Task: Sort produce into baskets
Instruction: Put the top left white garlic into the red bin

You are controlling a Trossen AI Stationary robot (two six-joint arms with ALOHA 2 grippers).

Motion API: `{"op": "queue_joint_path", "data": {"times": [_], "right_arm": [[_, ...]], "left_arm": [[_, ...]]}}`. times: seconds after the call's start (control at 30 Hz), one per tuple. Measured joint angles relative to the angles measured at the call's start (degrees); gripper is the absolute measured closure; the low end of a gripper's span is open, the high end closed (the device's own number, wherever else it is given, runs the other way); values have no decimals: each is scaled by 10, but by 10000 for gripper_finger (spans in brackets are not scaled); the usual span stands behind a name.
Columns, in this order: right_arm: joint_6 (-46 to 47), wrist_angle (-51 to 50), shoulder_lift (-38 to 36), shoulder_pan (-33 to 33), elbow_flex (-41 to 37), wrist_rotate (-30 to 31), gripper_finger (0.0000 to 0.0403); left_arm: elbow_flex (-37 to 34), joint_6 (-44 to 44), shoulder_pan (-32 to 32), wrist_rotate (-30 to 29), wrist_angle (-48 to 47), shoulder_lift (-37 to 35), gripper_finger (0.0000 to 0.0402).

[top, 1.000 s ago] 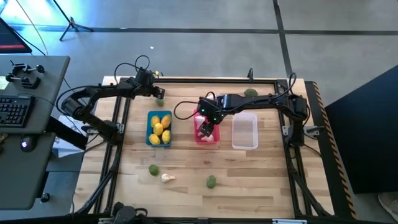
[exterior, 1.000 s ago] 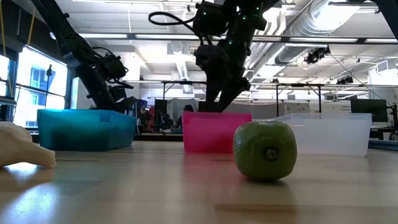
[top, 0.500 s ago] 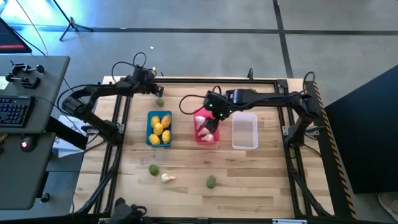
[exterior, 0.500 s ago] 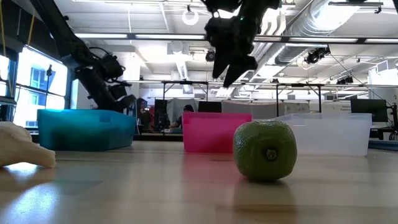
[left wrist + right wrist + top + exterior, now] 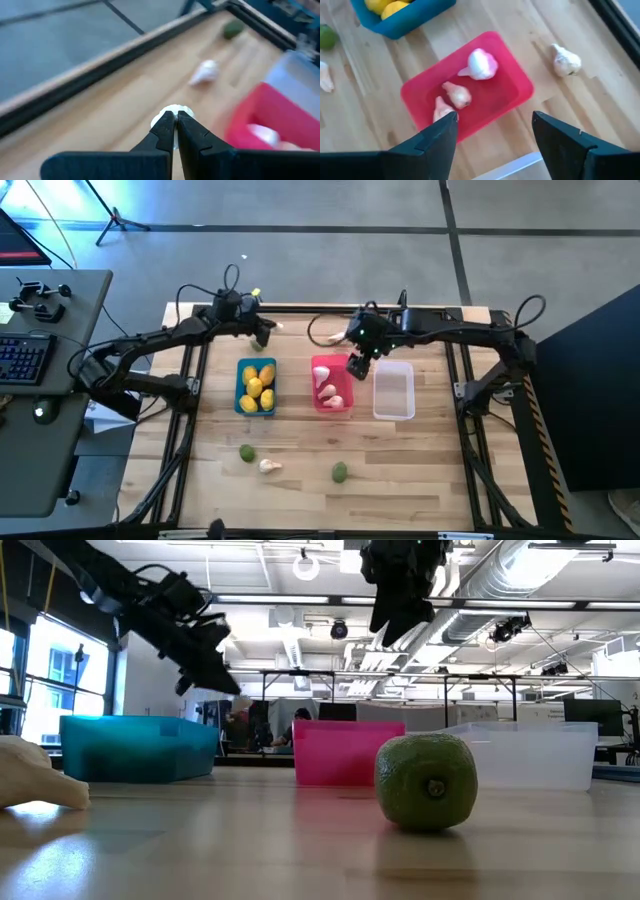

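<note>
The blue basket (image 5: 256, 386) holds yellow lemons. The pink basket (image 5: 332, 384) holds three white garlic bulbs (image 5: 479, 64). The white basket (image 5: 393, 391) stands to its right. My left gripper (image 5: 266, 330) hangs in the air near the far edge, beyond the blue basket, shut with a white garlic bulb (image 5: 172, 110) at its tips. My right gripper (image 5: 358, 366) is open and empty, above the gap between the pink and white baskets. Another garlic bulb (image 5: 566, 61) lies on the table beyond the pink basket. My left gripper has the white bulb (image 5: 173, 109) at the free ends of its two shut fingers. The fingers slant downward toward the table's right. The fingertips hide which part of the bulb they pinch. The bulb is lifted clear of the table.
Two green fruits (image 5: 246, 452) (image 5: 340, 471) and a garlic bulb (image 5: 269, 466) lie on the near half of the table. One green fruit (image 5: 425, 781) fills the low view's foreground. A further green fruit (image 5: 231, 29) lies near the far rail. A black frame rims the table.
My right gripper has risen out of the pink basket and gone toward the table's right and far side, open and empty. My left gripper has risen and gone a little toward the table's right.
</note>
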Motion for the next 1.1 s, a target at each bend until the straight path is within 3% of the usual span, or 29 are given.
{"op": "queue_joint_path", "data": {"times": [0.17, 0.43, 0.7, 0.97, 1.1], "right_arm": [[-56, 6, -1, -45, 0, -12, 215], [-132, 86, -1, -102, 0, -19, 389], [-152, 153, -1, -141, -4, -49, 396], [-66, 426, -4, -139, -189, -62, 402], [-16, 476, -12, -125, -257, -61, 402]], "left_arm": [[36, -15, -88, -2, -1, 2, 401], [102, -11, -178, -29, 0, 36, 401], [124, -6, -234, -44, 6, 84, 401], [124, -6, -264, -44, 5, 98, 401], [132, -4, -278, -44, -5, 99, 401]]}}
